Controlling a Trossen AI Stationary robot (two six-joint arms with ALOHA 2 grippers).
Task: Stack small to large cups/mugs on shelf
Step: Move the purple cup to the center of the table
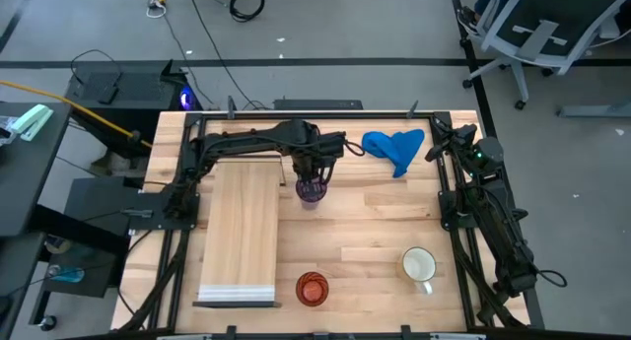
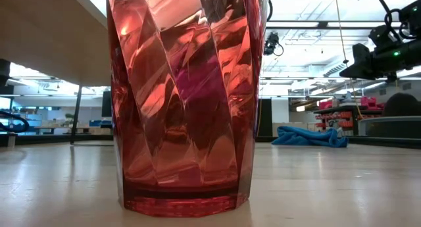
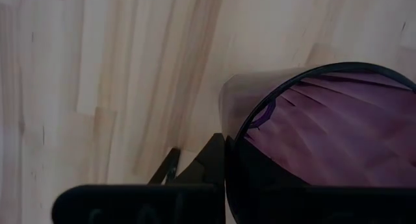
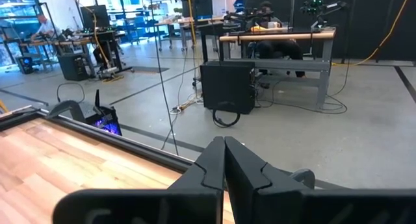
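Left gripper [image 1: 314, 185] clamps the purple tumbler [image 1: 313, 191] by its rim, just beside the shelf [image 1: 240, 232] edge. Orange-red cup [image 1: 312, 288] and white mug [image 1: 419, 265] sit near the front edge. Right gripper [image 4: 224, 160] shut, empty, parked at the table's right side.

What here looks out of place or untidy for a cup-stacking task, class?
The blue cloth lies crumpled at the table's far edge, no part of the stacking. All three cups stand upright; nothing is spilled or broken.

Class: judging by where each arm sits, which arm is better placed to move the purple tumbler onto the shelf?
Left. Its gripper is right over the purple tumbler, beside the shelf. The right gripper is parked, shut, at the far edge.
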